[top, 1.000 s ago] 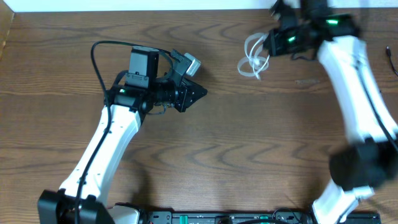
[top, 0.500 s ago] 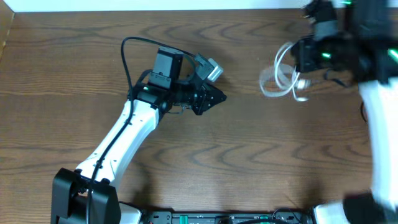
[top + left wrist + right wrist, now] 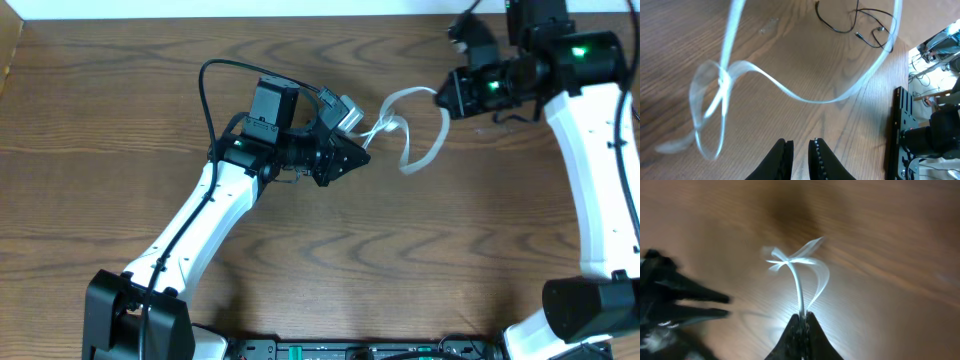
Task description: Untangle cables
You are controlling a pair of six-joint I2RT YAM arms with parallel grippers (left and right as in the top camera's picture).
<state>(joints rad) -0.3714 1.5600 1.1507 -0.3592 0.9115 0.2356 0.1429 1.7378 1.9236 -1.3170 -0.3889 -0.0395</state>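
Observation:
The white cable [image 3: 408, 150] hangs in loose loops above the table, stretched between the two arms. My right gripper [image 3: 447, 97] is shut on one end of it; in the right wrist view the cord [image 3: 799, 282] rises from the closed tips [image 3: 803, 315] to a small knot. My left gripper [image 3: 362, 157] points at the loops from the left, just short of them. Its jaws [image 3: 800, 143] stand a narrow gap apart with nothing between. In the left wrist view the white loop [image 3: 720, 82] hangs ahead and to the left. The black cable [image 3: 852, 25] lies on the table further off.
The wooden table [image 3: 330, 260] has a white wall along its far edge. A black equipment rail [image 3: 902, 130] runs along the table's side in the left wrist view. The left gripper's fingers [image 3: 690, 305] show at the left of the right wrist view.
The right gripper has carried the white cable left, towards the left gripper, and the cable has stretched out. The left arm shifted right earlier and now holds still.

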